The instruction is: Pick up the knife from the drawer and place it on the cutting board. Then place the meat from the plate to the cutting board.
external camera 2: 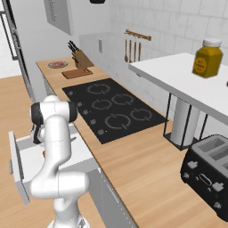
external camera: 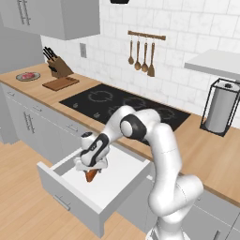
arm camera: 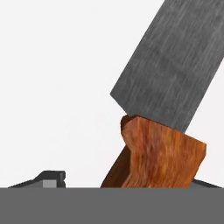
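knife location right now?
The knife lies in the open drawer below the cooktop, directly under the hand. In the hand view its orange-red handle sits between the fingertips, the grey blade pointing away.

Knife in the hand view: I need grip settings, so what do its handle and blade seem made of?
Knife: the handle looks like varnished reddish-brown wood, with streaky grain showing. The blade looks like matte grey steel with a fine brushed texture and no shine. Being rendered, both are guesses.

No lettering, label, brand or number is showing legibly anywhere; the amber jar (external camera 2: 208, 58) is bearing a label with unreadable dark markings
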